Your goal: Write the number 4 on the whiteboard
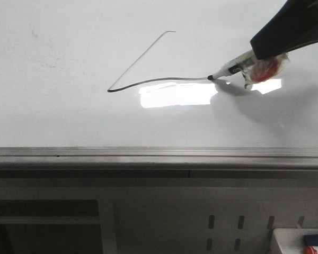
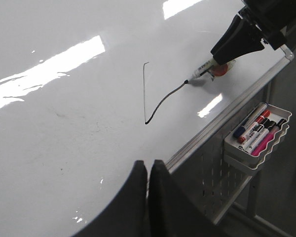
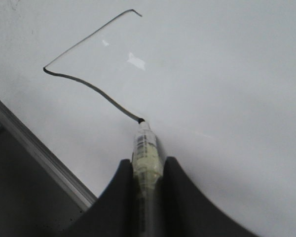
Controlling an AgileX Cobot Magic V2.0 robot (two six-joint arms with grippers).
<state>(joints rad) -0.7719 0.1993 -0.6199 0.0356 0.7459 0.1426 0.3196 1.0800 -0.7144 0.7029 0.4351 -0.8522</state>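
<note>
The whiteboard (image 1: pixel 53 116) fills the front view, glossy and white. The number 4 (image 1: pixel 140 61) shows on it as a thin black diagonal joined at its low end to a curved crossbar (image 1: pixel 159 80). My right gripper (image 3: pixel 148 163) is shut on a white marker (image 3: pixel 145 143), and the black tip (image 3: pixel 140 120) touches the board at the crossbar's right end. The same marker (image 1: pixel 230 69) slants down from the black arm at the right of the front view. My left gripper (image 2: pixel 148 164) is shut on nothing, above the board near its edge and well away from the strokes (image 2: pixel 144 94).
A grey metal rail (image 1: pixel 159 153) runs along the board's near edge, with a grey slotted panel (image 1: pixel 228 222) below it. A white tray (image 2: pixel 256 133) of several markers hangs on that panel. A red-orange lump (image 1: pixel 265 71) sits by the marker. Bright glare (image 1: pixel 175 95) lies under the crossbar.
</note>
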